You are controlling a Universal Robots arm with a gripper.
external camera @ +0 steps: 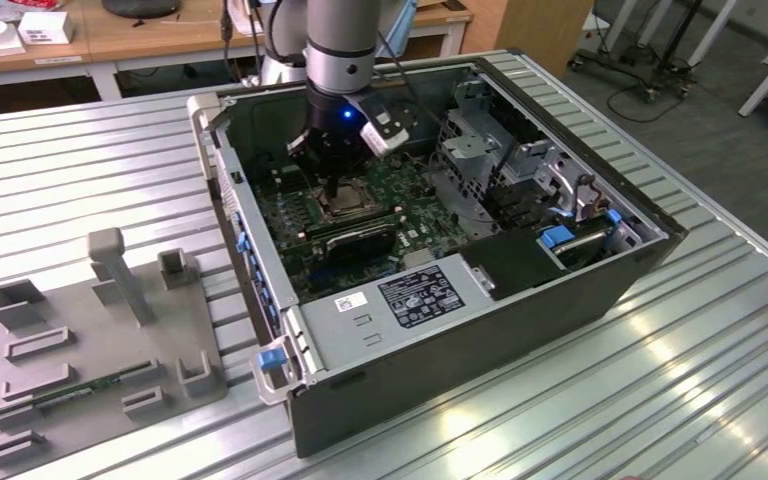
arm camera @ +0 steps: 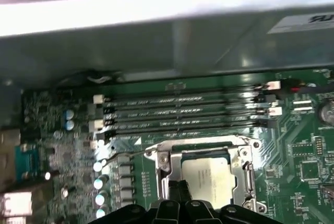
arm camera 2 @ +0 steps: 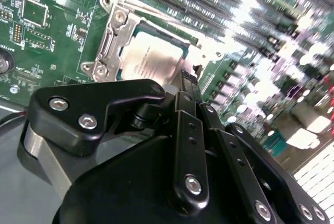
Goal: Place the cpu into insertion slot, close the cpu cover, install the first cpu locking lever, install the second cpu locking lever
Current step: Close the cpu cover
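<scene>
The cpu [arm camera 2: 154, 59] [arm camera: 209, 174], a pale silvery square chip, lies flat in the insertion slot [external camera: 347, 198] on the green motherboard inside the open computer case. The cpu cover [arm camera 2: 111, 41] [arm camera: 166, 162], a silvery metal frame, lies down around the chip. My gripper [external camera: 333, 180] [arm camera 2: 189, 77] [arm camera: 177, 186] hangs just over one edge of the socket. Its black fingers are shut together with nothing between them. A thin metal locking lever [arm camera: 125, 154] runs out from a corner of the socket.
Long black memory slots [arm camera: 182, 112] lie beside the socket. The case walls [external camera: 231, 190], a drive cage [external camera: 491, 160] and the power supply [external camera: 424, 292] box the board in. A grey fixture plate [external camera: 91, 340] with posts stands on the slatted table at the exterior view's left.
</scene>
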